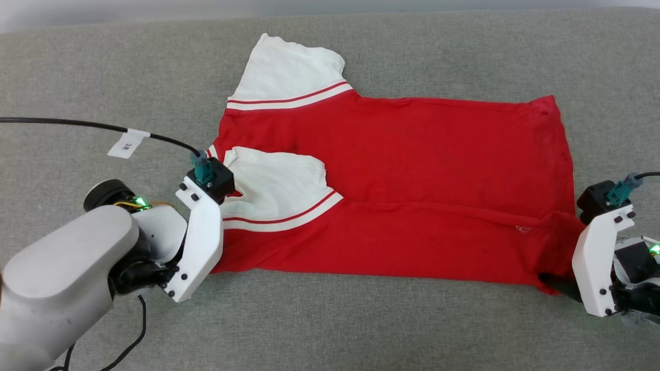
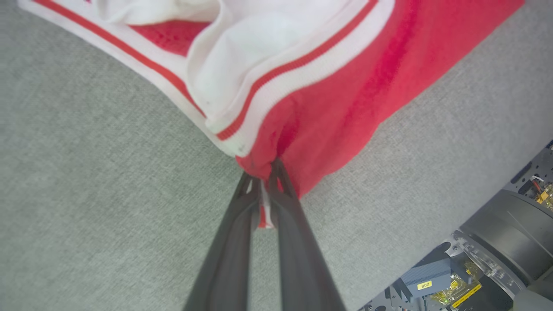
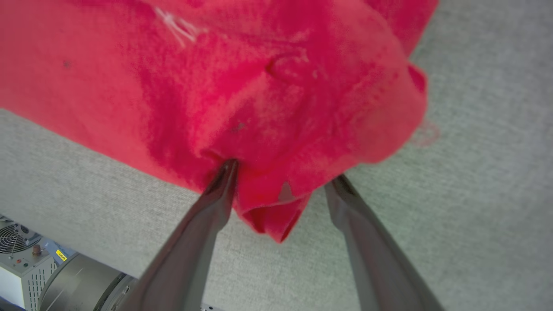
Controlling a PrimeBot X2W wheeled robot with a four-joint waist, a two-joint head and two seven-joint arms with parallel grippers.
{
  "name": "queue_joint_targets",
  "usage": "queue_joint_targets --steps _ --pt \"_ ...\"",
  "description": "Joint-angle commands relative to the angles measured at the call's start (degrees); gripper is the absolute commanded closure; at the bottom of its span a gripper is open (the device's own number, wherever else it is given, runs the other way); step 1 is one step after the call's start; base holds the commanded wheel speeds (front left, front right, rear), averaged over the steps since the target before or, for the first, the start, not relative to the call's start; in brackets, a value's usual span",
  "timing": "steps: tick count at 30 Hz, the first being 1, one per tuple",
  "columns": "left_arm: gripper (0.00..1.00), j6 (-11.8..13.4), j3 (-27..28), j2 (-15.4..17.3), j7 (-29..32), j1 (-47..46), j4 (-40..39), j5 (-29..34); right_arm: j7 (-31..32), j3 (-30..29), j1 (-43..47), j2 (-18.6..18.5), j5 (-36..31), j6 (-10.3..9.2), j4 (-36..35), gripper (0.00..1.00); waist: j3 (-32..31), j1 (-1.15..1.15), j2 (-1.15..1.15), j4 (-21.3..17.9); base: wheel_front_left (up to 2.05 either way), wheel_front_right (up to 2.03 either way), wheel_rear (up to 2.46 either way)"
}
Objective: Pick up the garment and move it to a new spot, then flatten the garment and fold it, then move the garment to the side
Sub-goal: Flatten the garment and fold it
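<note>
Garment (image 1: 412, 170) lies sideways on the grey cloth-covered bench (image 1: 361, 319), neck end toward the robot's left and hem toward its right. The plain red face is up. The near white sleeve (image 1: 278, 180) is folded in over the body and the far sleeve (image 1: 289, 67) is spread out flat.

It looks light, soft and limp, so it will probably sag between two holds and wrinkle if dragged across the cloth. The corners seem the best places to hold it, pinching both layers. The striped trim looks thicker and should give a firmer bite than the thin red knit.

The left tool (image 2: 264, 172) is pinched narrow on the red corner at the shoulder, just beside the striped trim. The right tool (image 3: 283, 177) stands wide at the near hem corner. Red fabric drapes over its fingertips and a fold hangs between them, unclamped.

For writing, a white tag (image 1: 128, 143) on the left arm's cable carries marks too small to read. A yellow sticker (image 2: 424, 285) on the robot's base seems to read "800". A small white stitched mark (image 1: 522, 228) sits near the hem, illegible.
</note>
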Motion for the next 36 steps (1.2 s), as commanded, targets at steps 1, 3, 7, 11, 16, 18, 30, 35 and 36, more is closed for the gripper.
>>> queue_joint_targets --steps 1,3,7,11,16,18,30,35,36 --pt "1.00 -0.03 -0.20 0.07 -0.32 0.64 0.23 -0.28 -0.58 3.34 1.81 3.54 0.97 0.21 0.83 0.50 -0.43 0.01 0.00 -0.23 0.00 0.00 0.00" --pt "1.00 -0.03 -0.39 0.20 -0.83 1.37 0.60 -0.73 -2.20 3.71 0.15 1.58 1.33 0.21 -0.52 1.00 -1.40 0.01 0.00 -0.51 0.00 0.00 0.00" --pt "1.00 -0.03 -0.19 0.52 -1.95 2.80 0.97 -2.01 -4.75 3.68 -1.66 -4.03 2.60 0.09 -3.87 1.00 -4.15 0.01 0.00 -0.85 0.00 0.00 0.00" --pt "1.00 0.01 -0.31 1.64 -1.92 4.69 0.02 -3.76 -5.67 4.44 -0.38 -8.57 4.44 0.10 -7.98 1.00 -6.61 0.01 0.00 -0.93 0.00 0.00 0.00" --pt "1.00 0.66 -0.91 3.82 -1.12 7.10 -4.10 -4.94 -6.04 3.82 2.41 -14.16 6.36 0.09 -11.66 1.00 -7.94 0.01 0.00 -1.00 0.00 0.00 0.00" --pt "1.00 1.17 -1.19 4.75 -1.04 8.55 -5.63 -5.53 -6.08 3.66 3.87 -15.17 6.70 0.09 -12.00 1.00 -8.04 0.01 0.00 -1.08 0.00 0.00 0.00" --pt "0.00 3.03 -1.56 4.09 -4.66 13.78 -5.21 -5.87 -9.22 4.35 8.68 -9.89 4.97 0.09 -6.22 0.00 -8.18 0.01 0.00 -1.15 0.00 0.00 0.00" --pt "0.00 2.80 1.43 5.22 -6.91 11.12 -6.34 -6.74 -14.24 2.64 7.51 -10.86 2.59 0.09 -8.41 0.00 -9.60 0.01 0.00 -1.34 0.00 0.00 0.00" --pt "0.00 2.74 2.12 5.50 -7.46 10.47 -6.61 -6.53 -16.51 1.71 7.03 -10.82 1.65 0.10 -9.30 0.00 -9.80 0.01 0.00 -1.44 0.00 0.00 0.00"
